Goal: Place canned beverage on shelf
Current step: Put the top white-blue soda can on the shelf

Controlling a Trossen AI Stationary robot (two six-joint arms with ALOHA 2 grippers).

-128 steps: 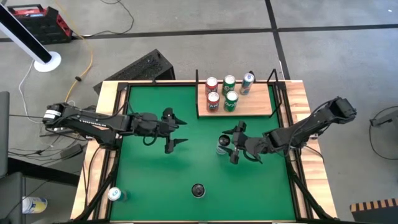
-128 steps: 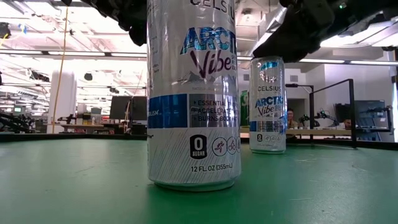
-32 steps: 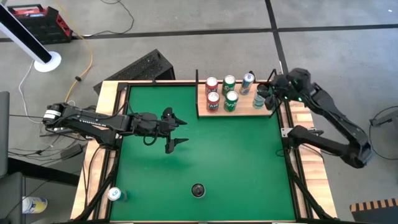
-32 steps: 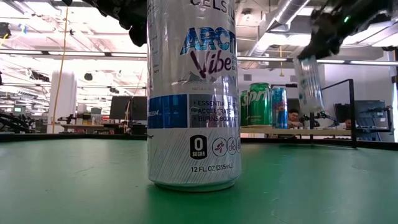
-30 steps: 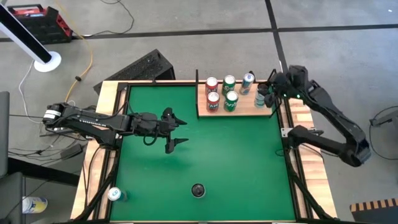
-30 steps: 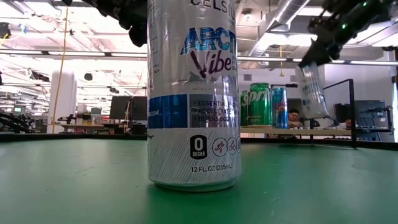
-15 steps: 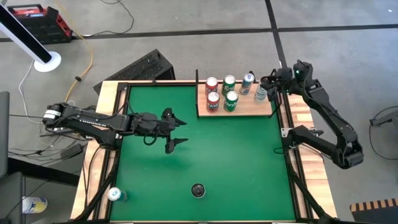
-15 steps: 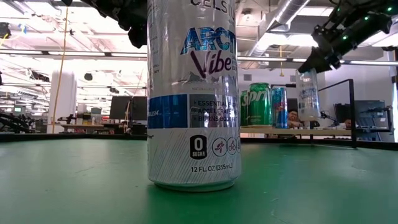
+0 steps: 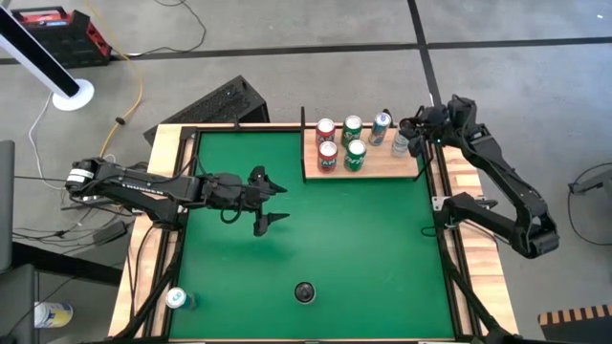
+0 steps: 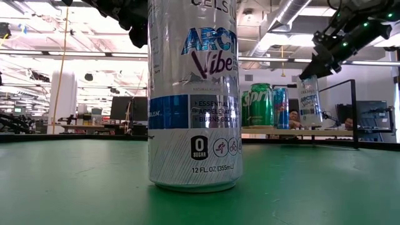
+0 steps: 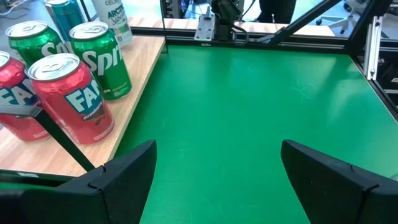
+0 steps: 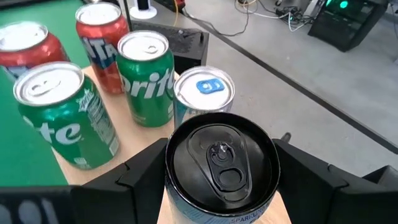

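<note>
At the near edge of the green table mat [image 9: 316,239], a tall silver-and-blue beverage can with a black lid [image 10: 194,94] stands alone, with another silver can [image 9: 176,298] on the mat at the near left corner; neither is at risk now. Mid-table on the left side, the left gripper [image 9: 269,201] hangs idle with its fingers spread, holding nothing.

At the far right corner sits the light-wood plank shelf with thin black metal edging [image 9: 382,167]. The right gripper [image 12: 219,165] pinches a slim silver-and-blue can with a black top [image 12: 219,163] over the shelf's right end; whether its base touches the plank I cannot tell. Just beside it stand a blue-tabbed silver can [image 12: 203,93], two green cans [image 12: 147,71] and two red cans [image 12: 99,28].

If the fingers part while the can leans or hangs above the wood, it may topple into the blue-tabbed can. Set too near the shelf's right edge, it could catch the black post or slip off.
</note>
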